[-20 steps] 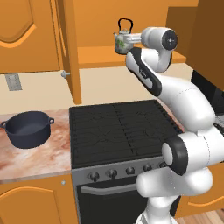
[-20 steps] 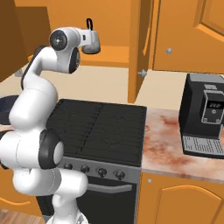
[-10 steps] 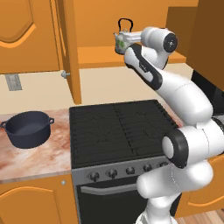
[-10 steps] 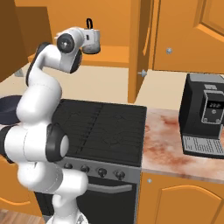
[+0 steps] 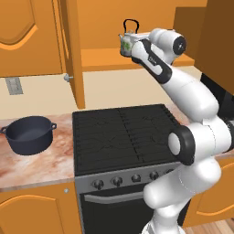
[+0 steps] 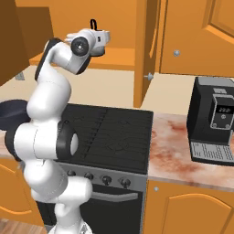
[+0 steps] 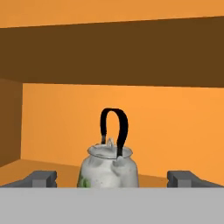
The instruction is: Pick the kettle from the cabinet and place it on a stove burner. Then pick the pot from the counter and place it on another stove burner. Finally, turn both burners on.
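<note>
We see a cream wall [image 5: 41, 93] carrying a grey outlet plate [image 5: 14, 85] at nine o'clock of the range. At three o'clock, a black coffee machine [image 6: 215, 119] stands against that wall. Orange base cupboards [image 6: 192, 210] run beneath, and wooden floor [image 5: 219, 227] shows at five o'clock.

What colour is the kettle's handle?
Black, a thin arch over the whitish kettle; clearest in the hand view.

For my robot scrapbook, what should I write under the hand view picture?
Open tool lined up on the little kettle standing on the cabinet shelf.
</note>
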Robot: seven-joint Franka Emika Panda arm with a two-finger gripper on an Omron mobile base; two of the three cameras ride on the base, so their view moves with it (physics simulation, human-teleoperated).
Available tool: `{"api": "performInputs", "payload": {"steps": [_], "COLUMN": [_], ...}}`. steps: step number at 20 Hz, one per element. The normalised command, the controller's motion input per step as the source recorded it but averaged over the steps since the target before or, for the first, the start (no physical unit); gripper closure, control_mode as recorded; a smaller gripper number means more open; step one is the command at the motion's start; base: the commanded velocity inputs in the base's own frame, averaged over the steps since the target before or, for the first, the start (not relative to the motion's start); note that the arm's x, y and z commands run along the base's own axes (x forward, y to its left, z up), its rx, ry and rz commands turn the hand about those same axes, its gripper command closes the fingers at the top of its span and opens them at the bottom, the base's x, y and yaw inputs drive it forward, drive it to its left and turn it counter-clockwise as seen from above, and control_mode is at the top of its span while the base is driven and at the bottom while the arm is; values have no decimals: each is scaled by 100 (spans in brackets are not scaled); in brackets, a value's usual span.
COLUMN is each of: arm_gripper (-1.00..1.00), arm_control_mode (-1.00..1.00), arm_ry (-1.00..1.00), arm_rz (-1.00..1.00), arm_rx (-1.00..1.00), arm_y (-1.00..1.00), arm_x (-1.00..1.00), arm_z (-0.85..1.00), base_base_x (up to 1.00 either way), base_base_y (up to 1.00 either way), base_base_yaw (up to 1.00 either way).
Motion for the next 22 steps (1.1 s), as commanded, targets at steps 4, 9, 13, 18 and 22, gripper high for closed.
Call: {"api": "performInputs", "payload": {"steps": [4,9,13,18,22], "arm_gripper": [-100,-100,-100,-100,-100], "arm_control_mode": [-100,-100,-100,-100,-100], "arm_ry": [0,0,0,0,0], "arm_rz": [3,3,2,2,3], "arm_rx": [0,0,0,0,0], "arm_y": [-8,-4,0,0,1], "arm_x": [39,37,32,24,17], "arm_z": [0,0,0,0,0], "base_base_x": [0,0,0,0,0], "base_base_y": [0,0,0,0,0], "base_base_yaw": [0,0,0,0,0]}}
